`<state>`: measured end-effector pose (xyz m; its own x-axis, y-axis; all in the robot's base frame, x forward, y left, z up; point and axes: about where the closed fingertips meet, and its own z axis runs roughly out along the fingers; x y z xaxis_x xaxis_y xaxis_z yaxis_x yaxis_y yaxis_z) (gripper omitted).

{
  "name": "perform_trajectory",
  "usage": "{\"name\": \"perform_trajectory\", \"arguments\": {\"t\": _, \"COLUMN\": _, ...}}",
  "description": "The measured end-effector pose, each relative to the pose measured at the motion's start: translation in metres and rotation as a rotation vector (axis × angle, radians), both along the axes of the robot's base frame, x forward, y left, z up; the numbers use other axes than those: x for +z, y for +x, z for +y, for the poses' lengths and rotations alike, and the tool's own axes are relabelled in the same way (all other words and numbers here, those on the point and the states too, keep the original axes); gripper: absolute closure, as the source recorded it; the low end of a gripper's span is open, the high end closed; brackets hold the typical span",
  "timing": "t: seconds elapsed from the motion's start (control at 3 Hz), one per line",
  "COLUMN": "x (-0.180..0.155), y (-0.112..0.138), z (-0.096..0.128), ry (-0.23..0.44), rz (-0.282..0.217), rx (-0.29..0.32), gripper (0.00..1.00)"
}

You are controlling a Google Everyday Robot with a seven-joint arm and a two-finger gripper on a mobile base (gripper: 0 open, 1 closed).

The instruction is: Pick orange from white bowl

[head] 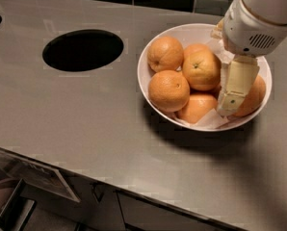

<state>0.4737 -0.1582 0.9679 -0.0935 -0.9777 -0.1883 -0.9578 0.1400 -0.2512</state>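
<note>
- Oval counter hole [83, 49] sat well left of the bowl, not involved.
- White bowl [144, 76] rested on the steel counter [85, 134]; its sloped sides kept the fruit bunched.
- Orange [201, 70], stem mark up, lay high in the pile centre, touching its neighbours.
- Gripper [236, 88] hung inside the bowl just right of it, beside the rightmost orange [254, 96], likely lining up a grasp. Open or closed: open.

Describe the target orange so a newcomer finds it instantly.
Find the white bowl right of the black countertop hole. The orange sits highest in the pile, next to the gripper. It shows a dark stem mark on top.
</note>
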Motion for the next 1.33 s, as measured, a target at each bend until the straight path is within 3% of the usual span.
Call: {"name": "perform_trajectory", "arguments": {"t": 1.33, "x": -0.0153, "y": 0.0131, "z": 0.017, "ry": -0.005, "rz": 0.029, "rx": 0.06, "gripper": 0.04}}
